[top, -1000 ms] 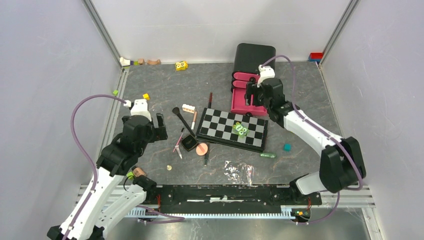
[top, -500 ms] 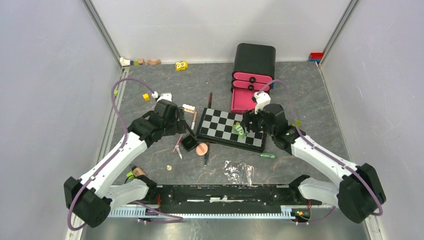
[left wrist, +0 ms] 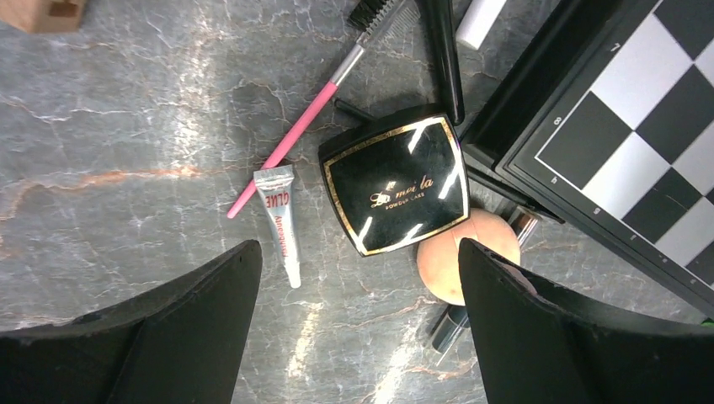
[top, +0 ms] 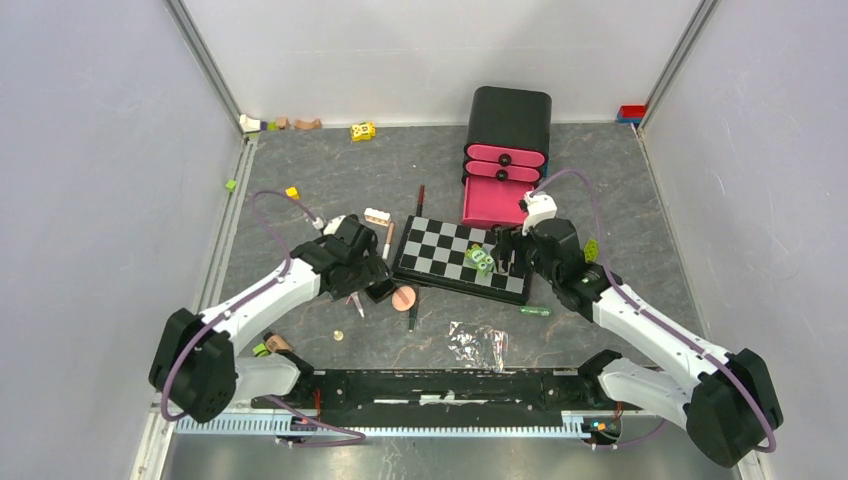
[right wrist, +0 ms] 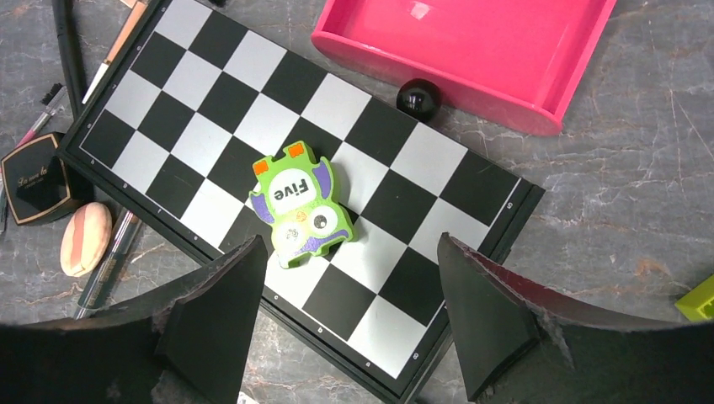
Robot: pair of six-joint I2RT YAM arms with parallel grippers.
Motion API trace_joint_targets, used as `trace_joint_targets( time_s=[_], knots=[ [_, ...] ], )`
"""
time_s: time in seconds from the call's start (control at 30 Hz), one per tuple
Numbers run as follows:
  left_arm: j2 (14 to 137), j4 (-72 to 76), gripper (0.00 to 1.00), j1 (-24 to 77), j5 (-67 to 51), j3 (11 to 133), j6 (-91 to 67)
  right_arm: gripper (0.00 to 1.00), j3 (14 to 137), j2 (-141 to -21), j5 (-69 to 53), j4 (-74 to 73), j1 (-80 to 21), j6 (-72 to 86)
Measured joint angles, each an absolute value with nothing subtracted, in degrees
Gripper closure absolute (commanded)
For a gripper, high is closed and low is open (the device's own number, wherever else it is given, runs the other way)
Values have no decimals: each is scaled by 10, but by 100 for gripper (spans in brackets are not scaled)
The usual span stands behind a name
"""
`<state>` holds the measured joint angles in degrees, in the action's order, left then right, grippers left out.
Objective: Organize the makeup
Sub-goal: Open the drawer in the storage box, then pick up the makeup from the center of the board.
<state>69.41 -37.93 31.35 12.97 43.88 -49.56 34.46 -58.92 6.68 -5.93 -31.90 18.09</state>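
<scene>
The makeup lies left of the chequered board. In the left wrist view I see a black square compact, a round peach puff half under it, a pink-handled brush, a silver glue tube and a black brush handle. My left gripper is open and empty, hovering above the compact and the puff. A small green tube lies right of the board. My right gripper is open and empty above the board, near a green toy block.
A black drawer unit stands at the back with its pink drawer pulled out and empty. A crumpled clear wrapper lies near the front. Small toy blocks are scattered along the back and left edges.
Both arms have swung towards the middle. My left gripper moved right and came over the compact. My right gripper left the pink drawer and came over the chequered board.
</scene>
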Motion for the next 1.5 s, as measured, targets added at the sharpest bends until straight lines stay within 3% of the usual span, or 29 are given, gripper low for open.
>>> trace_joint_targets(
  time_s=[0.3, 1.17, 1.33, 1.5],
  knots=[
    [768, -375, 0, 331, 134, 455, -547, 18, 322, -573, 81, -76, -319, 207],
    [866, -384, 1, 349, 163, 502, -604, 17, 320, -571, 96, -98, -319, 219],
    [884, -381, 9, 349, 165, 502, -604, 17, 320, -571, 96, -100, -319, 219],
    [890, -374, 33, 349, 169, 502, -604, 16, 320, -570, 98, -102, -319, 218]
  ],
)
